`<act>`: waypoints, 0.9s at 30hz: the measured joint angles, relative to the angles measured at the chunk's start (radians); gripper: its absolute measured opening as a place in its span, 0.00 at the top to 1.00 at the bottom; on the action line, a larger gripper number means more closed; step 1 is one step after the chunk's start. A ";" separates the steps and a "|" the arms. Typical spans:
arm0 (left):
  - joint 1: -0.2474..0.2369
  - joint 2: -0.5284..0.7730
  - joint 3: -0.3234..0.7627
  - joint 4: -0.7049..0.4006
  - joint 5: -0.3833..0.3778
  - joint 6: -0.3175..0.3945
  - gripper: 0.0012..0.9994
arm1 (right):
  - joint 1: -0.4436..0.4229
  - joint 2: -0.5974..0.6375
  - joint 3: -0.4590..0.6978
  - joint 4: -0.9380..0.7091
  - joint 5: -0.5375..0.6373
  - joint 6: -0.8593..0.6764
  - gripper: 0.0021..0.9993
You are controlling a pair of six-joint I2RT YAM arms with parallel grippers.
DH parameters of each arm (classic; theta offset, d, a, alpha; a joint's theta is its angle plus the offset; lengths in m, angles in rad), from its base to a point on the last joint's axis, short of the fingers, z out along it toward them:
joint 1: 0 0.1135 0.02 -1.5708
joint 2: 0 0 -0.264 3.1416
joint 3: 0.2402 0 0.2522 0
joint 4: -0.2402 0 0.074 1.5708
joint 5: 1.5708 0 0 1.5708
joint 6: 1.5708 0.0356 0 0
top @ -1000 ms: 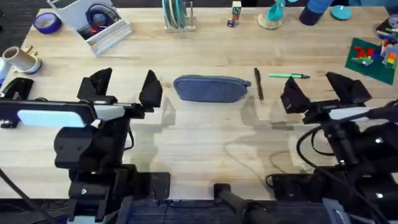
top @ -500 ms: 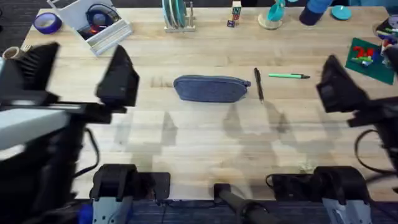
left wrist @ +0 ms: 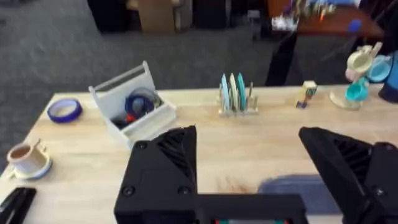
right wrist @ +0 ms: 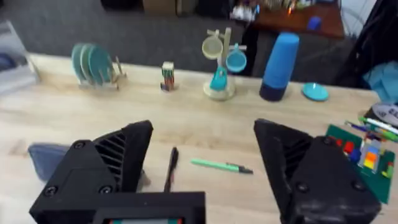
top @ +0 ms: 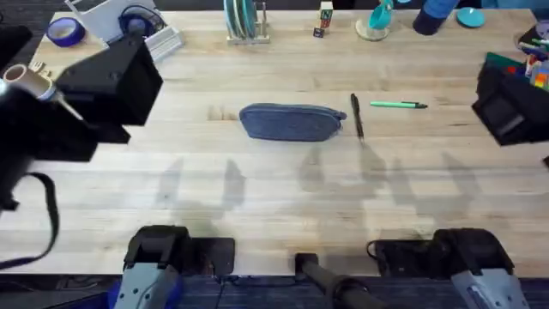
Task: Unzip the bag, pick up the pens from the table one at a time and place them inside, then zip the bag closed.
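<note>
Both my arms hang high over the table [top: 283, 206], and nothing is in my grip. My left gripper [left wrist: 249, 165] stands wide, its two black fingers far apart with the far end of the table between them. My right gripper [right wrist: 205, 174] is wide too, and empty.

The bag [top: 292, 122] lies flat near the middle of the table, long side across, zipper along its top and, as far as I can tell, closed. From my left wrist I catch one corner of it [left wrist: 298, 190] just past my fingers. Just beside its right end lies the black pen [top: 357, 116], pointing away from me, close to the bag but I cannot tell if it touches. The green pen [top: 399, 105] lies crosswise a little further right, apart from the black one. My right wrist sees both, the black one [right wrist: 171, 168] and the green one [right wrist: 221, 165].

My read: unzipping comes first. That bag looks soft and light, so it will slide and crumple if I tug. I judge one gripper should pin the fabric at one end while the other pinches the small zipper pull. The pens look thin, hard and smooth, likely to roll, so I would take each across its middle.
</note>
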 joint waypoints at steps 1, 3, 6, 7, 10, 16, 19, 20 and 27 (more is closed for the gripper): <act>0.000 0.028 0.027 -0.030 0.000 0.000 0.01 | 0.000 0.036 0.038 -0.035 0.000 -0.010 0.00; 0.000 0.081 0.079 -0.087 -0.001 0.000 0.01 | 0.000 0.098 0.106 -0.108 0.003 -0.029 0.00; 0.000 0.162 0.154 -0.162 -0.001 0.000 0.01 | 0.000 0.198 0.216 -0.226 0.005 -0.050 0.00; 0.000 0.184 0.173 -0.180 -0.001 0.000 0.01 | 0.000 0.225 0.247 -0.260 0.006 -0.053 0.00; 0.000 0.259 0.239 -0.244 -0.002 0.000 0.01 | 0.000 0.313 0.343 -0.352 0.007 -0.061 0.00; 0.000 0.403 0.376 -0.376 -0.001 0.005 0.01 | 0.000 0.451 0.482 -0.479 0.006 -0.069 0.00; 0.000 0.471 0.444 -0.438 0.009 0.029 0.01 | 0.000 0.509 0.547 -0.548 0.006 -0.073 0.00; 0.000 0.494 0.469 -0.461 0.015 0.040 0.01 | 0.000 0.527 0.570 -0.572 0.004 -0.075 0.00; 0.000 0.617 0.602 -0.578 0.060 0.097 0.01 | 0.000 0.622 0.696 -0.704 -0.040 -0.108 0.00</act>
